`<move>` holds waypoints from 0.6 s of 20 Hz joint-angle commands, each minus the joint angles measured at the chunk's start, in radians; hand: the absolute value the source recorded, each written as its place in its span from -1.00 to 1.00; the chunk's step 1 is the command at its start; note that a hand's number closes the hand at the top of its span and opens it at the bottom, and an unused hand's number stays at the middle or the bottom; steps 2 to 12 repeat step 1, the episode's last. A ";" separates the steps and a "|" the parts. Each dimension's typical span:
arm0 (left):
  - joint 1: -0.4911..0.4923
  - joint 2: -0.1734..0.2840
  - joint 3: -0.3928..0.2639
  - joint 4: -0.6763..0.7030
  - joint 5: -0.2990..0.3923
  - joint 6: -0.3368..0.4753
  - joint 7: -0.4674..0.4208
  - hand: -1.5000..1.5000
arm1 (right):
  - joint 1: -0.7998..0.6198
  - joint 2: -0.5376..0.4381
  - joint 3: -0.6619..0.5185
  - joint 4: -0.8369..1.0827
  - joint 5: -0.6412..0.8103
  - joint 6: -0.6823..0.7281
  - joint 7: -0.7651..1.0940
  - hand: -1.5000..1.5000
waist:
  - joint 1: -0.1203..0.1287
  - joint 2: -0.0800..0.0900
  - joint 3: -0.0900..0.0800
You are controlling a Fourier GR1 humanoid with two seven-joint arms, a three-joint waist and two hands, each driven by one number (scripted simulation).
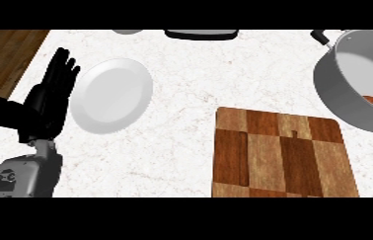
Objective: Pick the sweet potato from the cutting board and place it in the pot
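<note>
Head view shows the cutting board [284, 152] bare, an orange bit inside the pot [342, 93] beside it, left hand [50, 98] resting spread open, so probably just back off gently.

The cutting board [284, 155] lies flat on the bench at the lower right, a block of light and dark brown wooden squares with a small notch near the middle of its top; nothing rests on it. The pot [342, 93] stands past its far right corner, grey metal with a pale inside, cut by the view's right edge, a dark handle at its upper left. A small orange patch low inside the pot may be the sweet potato [368, 99].
</note>
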 commanded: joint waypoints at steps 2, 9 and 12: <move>-0.010 -0.016 0.002 0.010 -0.007 0.022 -0.005 0.00 | 0.034 -0.002 -0.001 -0.004 -0.007 0.129 -0.109 -1.00 | -0.004 0.004 0.002; -0.010 -0.016 0.002 0.010 -0.007 0.022 -0.005 0.00 | 0.034 -0.002 -0.001 -0.004 -0.007 0.129 -0.109 -1.00 | -0.004 0.004 0.002; -0.010 -0.016 0.002 0.010 -0.007 0.022 -0.005 0.00 | 0.034 -0.002 -0.001 -0.004 -0.007 0.129 -0.109 -1.00 | -0.004 0.004 0.002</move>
